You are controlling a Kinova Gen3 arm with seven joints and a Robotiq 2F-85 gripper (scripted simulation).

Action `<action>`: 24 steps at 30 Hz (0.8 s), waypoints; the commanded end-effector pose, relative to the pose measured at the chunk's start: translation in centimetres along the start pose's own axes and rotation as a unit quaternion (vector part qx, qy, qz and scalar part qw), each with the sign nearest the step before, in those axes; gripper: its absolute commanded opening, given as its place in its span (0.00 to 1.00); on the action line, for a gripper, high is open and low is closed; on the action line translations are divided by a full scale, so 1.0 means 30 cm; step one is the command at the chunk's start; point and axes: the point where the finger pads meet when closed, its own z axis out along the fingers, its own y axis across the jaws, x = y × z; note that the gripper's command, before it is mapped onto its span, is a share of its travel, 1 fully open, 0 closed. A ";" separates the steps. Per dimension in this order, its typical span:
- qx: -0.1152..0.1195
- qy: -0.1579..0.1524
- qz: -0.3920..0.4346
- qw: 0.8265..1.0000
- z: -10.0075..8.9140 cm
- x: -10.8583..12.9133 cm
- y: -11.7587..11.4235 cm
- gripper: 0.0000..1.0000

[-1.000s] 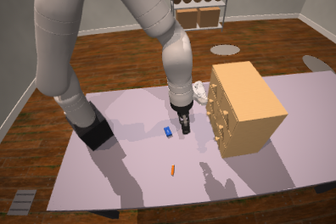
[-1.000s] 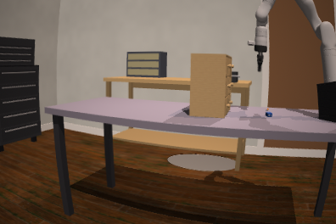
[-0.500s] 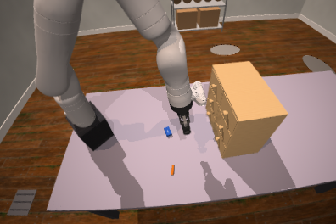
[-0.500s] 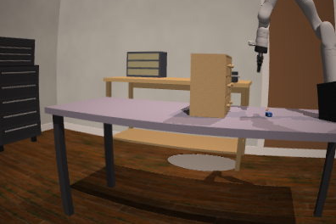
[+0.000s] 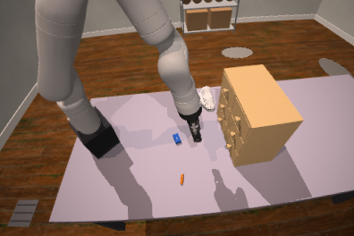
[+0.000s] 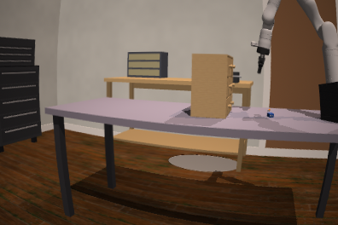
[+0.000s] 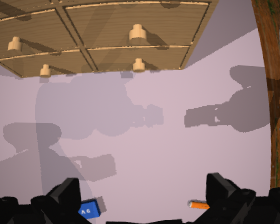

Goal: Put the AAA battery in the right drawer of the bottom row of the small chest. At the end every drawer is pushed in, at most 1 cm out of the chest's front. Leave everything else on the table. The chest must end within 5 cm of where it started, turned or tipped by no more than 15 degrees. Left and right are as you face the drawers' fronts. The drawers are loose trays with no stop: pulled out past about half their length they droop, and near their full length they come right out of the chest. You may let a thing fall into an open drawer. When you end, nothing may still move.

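The AAA battery [image 5: 181, 179] is a small orange cylinder lying on the table in front of the chest; it also shows in the wrist view [image 7: 199, 205]. The small wooden chest [image 5: 255, 114] stands at the table's right, its knobbed drawer fronts facing my arm. All drawers look pushed in. The bottom row's right drawer shows its knob in the wrist view [image 7: 139, 66]. My gripper [image 5: 197, 135] hangs open and empty well above the table, in front of the chest [image 6: 212, 85], as the exterior view shows [image 6: 259, 68].
A small blue block [image 5: 177, 139] lies on the table below my gripper, also in the wrist view [image 7: 89, 210]. The white object seen beside the chest's far front corner is the camera on my arm's wrist. My arm's black base [image 5: 100, 137] stands at the table's left.
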 end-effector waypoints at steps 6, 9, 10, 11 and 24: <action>0.000 0.014 0.002 1.000 0.011 -0.004 0.005 1.00; 0.000 0.023 0.002 1.000 0.017 -0.001 0.005 1.00; 0.000 0.027 0.002 1.000 0.018 0.000 0.005 1.00; 0.000 0.030 0.002 1.000 0.020 0.001 0.005 1.00; -0.001 0.067 0.002 0.998 0.044 0.013 0.005 1.00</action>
